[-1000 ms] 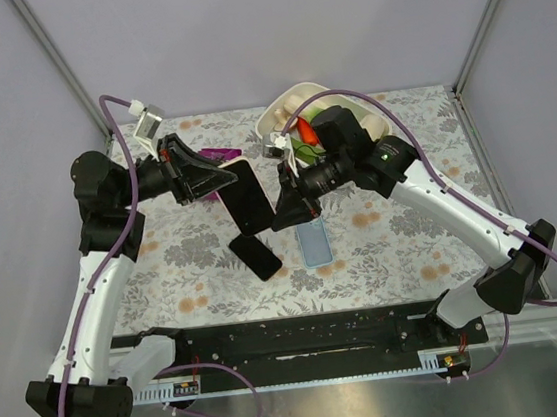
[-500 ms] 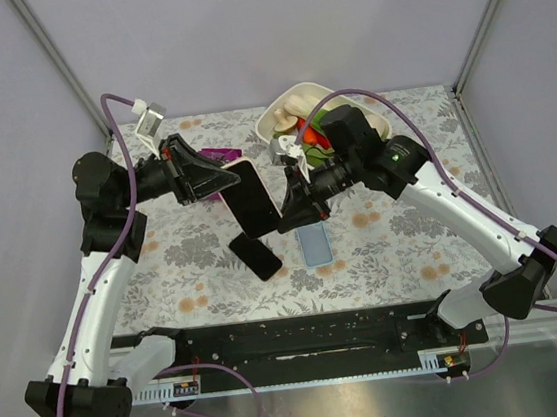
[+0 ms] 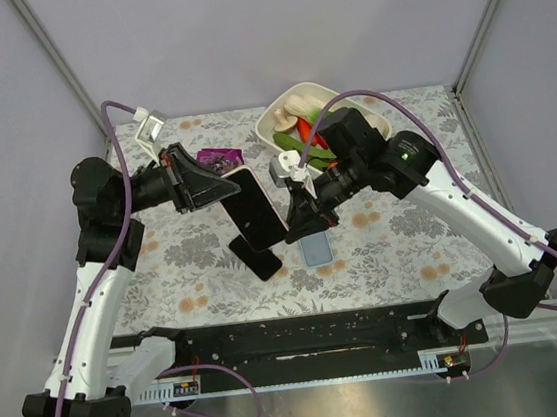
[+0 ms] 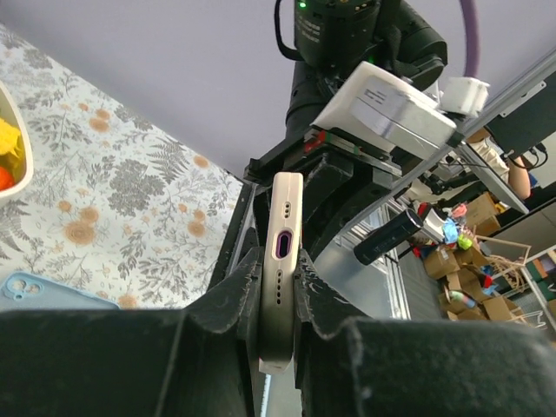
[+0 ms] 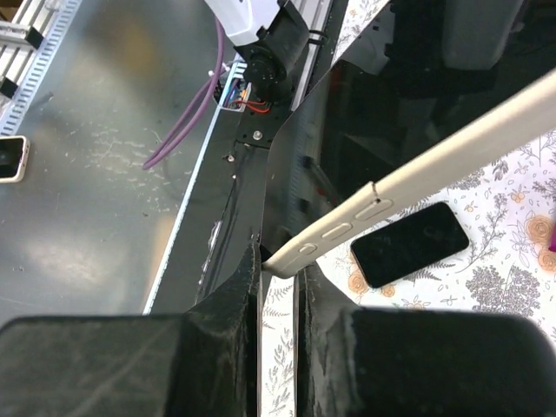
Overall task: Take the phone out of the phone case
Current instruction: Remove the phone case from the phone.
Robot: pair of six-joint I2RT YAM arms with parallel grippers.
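The phone (image 3: pixel 254 209), dark screen up, sits in a cream phone case (image 5: pixel 417 174) and hangs tilted above the middle of the table. My left gripper (image 3: pixel 236 188) is shut on its far-left end. The left wrist view shows the phone's bottom edge (image 4: pixel 285 208) with port and speaker holes, pinched between the left gripper's (image 4: pixel 278 291) fingers. My right gripper (image 3: pixel 295 222) meets the phone's near-right corner. In the right wrist view the case's corner, beside its side buttons, sits between the nearly closed fingers of the right gripper (image 5: pixel 278 269).
A second black phone (image 3: pixel 254 260) (image 5: pixel 408 245) lies flat on the floral cloth under the held one. A light blue case (image 3: pixel 314 252) (image 4: pixel 43 291) lies just right of it. A cream bowl (image 3: pixel 273 118) of toy food stands at the back, a purple packet (image 3: pixel 217 157) left of it.
Both arms have carried the phone a little toward the front and right. The right gripper's jaws have narrowed onto the case's corner.
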